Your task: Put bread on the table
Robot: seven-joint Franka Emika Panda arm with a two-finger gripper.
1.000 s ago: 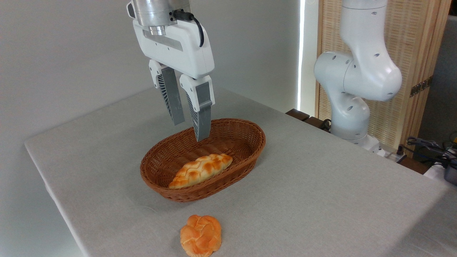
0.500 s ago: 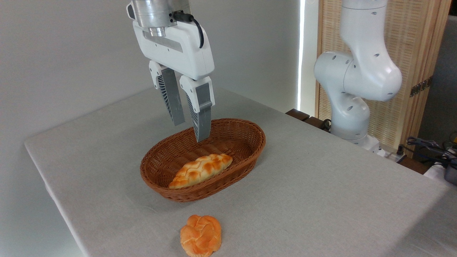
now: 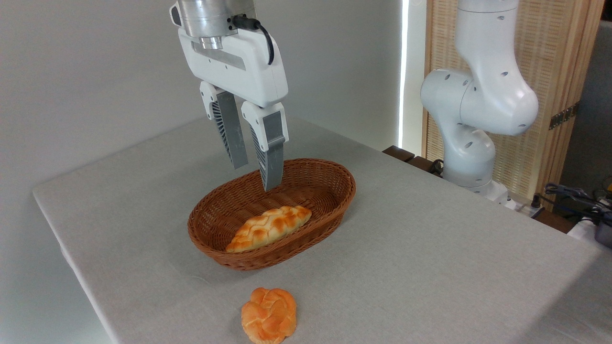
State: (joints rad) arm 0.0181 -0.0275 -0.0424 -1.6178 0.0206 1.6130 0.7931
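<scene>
bread (image 3: pixel 268 315) on table (image 3: pixel 430 267) before basket (image 3: pixel 334 179), loaf (image 3: pixel 268 227) in basket

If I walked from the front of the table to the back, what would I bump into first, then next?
Round bread → braided loaf lying in the wicker basket → the open gripper hanging above the basket's far side.

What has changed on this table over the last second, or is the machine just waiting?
Almost nothing. The gripper still hangs in the same place above the basket, open and empty as before; nothing was taken hold of or let go. The round bun stays on the table and the braided loaf stays in the basket.
</scene>
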